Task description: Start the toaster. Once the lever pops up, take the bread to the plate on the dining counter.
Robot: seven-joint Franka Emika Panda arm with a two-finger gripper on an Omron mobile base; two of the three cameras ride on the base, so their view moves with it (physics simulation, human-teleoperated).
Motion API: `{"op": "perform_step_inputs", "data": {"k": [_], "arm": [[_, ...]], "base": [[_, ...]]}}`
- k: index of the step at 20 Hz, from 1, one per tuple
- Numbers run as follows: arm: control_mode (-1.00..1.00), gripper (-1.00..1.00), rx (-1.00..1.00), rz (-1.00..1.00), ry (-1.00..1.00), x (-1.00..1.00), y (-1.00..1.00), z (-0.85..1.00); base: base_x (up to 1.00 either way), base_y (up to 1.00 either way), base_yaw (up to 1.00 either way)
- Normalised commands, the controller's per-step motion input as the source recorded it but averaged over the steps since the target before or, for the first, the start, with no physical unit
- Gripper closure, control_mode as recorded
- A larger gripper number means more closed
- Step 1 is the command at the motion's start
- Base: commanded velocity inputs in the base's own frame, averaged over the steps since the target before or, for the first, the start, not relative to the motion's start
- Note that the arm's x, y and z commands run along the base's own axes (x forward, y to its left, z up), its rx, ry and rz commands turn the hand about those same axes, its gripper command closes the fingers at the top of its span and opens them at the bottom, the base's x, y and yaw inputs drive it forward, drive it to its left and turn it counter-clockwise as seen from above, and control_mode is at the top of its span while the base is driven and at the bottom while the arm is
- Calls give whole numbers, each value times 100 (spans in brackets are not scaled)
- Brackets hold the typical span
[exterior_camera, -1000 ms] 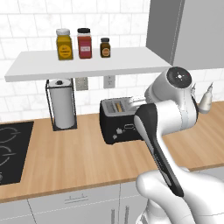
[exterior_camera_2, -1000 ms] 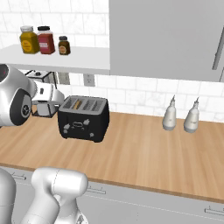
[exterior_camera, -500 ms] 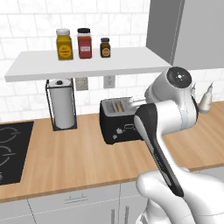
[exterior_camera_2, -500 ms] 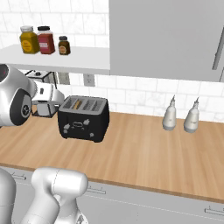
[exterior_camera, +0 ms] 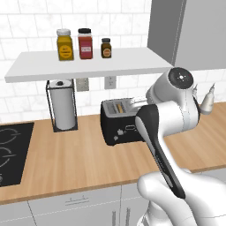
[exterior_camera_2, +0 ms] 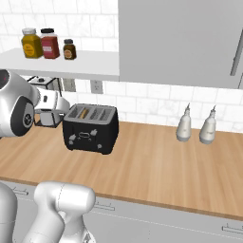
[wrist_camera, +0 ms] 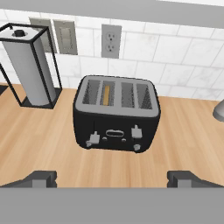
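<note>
Our gripper (wrist_camera: 112, 179) stands wide apart and holds nothing; in the hand view its two dark fingertips (wrist_camera: 40, 178) rise at the bottom corners, well short of the toaster (wrist_camera: 116, 114) and looking down on it from the front.

Going left to right along the counter (wrist_camera: 48, 144) in that view, we see the paper towel roll (wrist_camera: 29, 76) in its black wire frame by the wall, then the toaster roughly in the middle, then the edge of a grey bottle (wrist_camera: 218, 110) at far right. From the right base view the toaster (exterior_camera_2: 90, 128) sits near the tiled wall, with two white bottles (exterior_camera_2: 184, 127) well apart to its right and three spice jars (exterior_camera_2: 47, 43) on the shelf above.

The bread (wrist_camera: 106, 95) stands on edge in the second slot from the left, a thin golden strip sunk below the toaster's top. Only the left front lever looks to be low on the face, so it has been pressed. We judge the toaster to be already started: it is yet to pop up, and the lift and carry to the plate are all left.

In the left base view our arm (exterior_camera: 163, 132) rises from the lower right, folds at the elbow in front of the toaster (exterior_camera: 118, 128), and hides its right half.
</note>
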Motion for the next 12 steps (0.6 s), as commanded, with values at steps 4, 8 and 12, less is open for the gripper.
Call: {"op": "perform_step_inputs", "data": {"k": [4, 8, 12], "arm": [[-100, -100, 0, 0, 0, 0, 0, 0], [-100, -100, 0, 0, 0, 0, 0, 0], [-100, -100, 0, 0, 0, 0, 0, 0]], "base": [[0, 0, 0], [0, 0, 0], [0, 0, 0]]}}
